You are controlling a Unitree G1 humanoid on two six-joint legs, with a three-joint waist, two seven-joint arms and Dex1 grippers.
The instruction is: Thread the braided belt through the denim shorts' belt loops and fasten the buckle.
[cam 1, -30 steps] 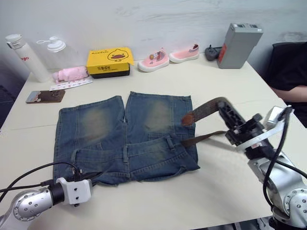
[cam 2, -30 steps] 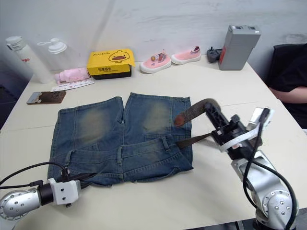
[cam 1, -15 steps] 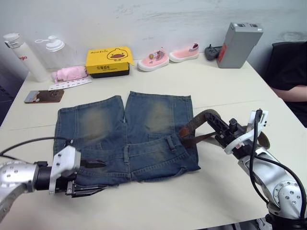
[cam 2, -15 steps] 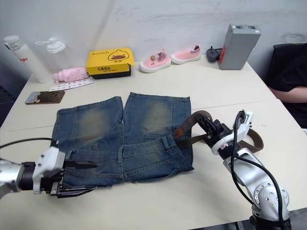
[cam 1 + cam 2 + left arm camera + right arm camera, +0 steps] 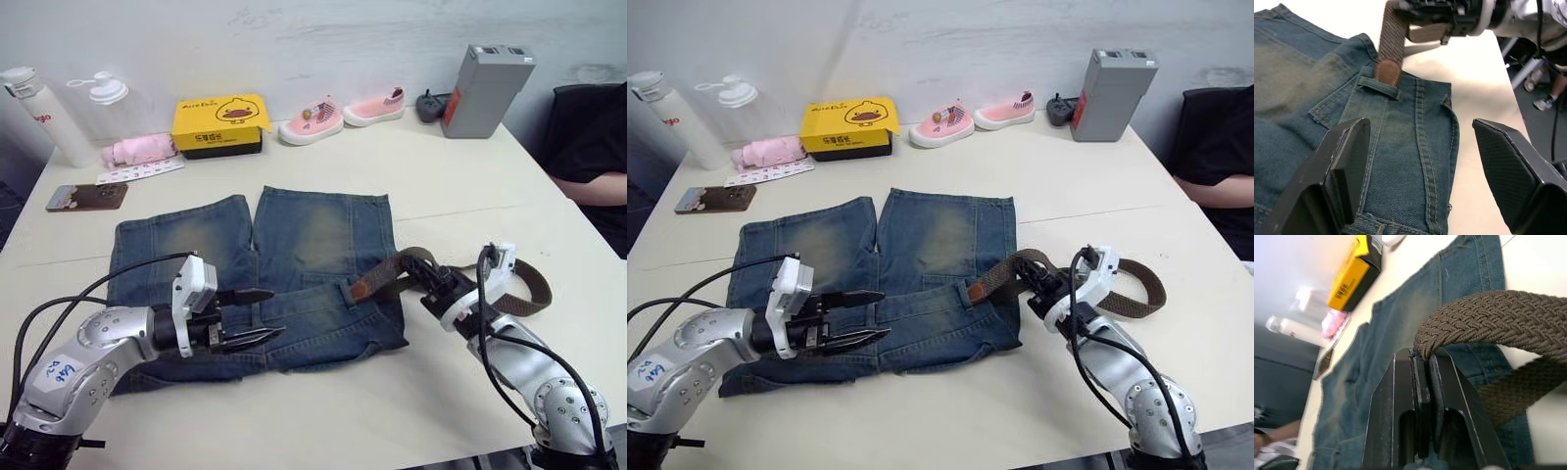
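Note:
The denim shorts (image 5: 294, 245) lie flat on the table with the waistband towards me. My right gripper (image 5: 423, 269) is shut on the braided belt (image 5: 1488, 323) just off the shorts' right side. The rest of the strap (image 5: 524, 294) curls on the table behind it. The belt's tan leather tip (image 5: 1387, 71) rests on the waistband, with its end right at one of the belt loops (image 5: 1378, 87). My left gripper (image 5: 260, 313) hovers open over the middle of the waistband, pointing towards that loop. The buckle is hidden.
Along the back stand a yellow box (image 5: 220, 122), two pink shoes (image 5: 313, 122), a grey box (image 5: 485, 88), two bottles (image 5: 39, 113) and a pink bundle (image 5: 137, 150). A phone (image 5: 86, 196) lies at the left. A person (image 5: 598, 166) sits at the right edge.
My right gripper came down and left with the belt, bringing the tip from above the right leg to the waistband loop. My left gripper swung from the front left corner over the waistband.

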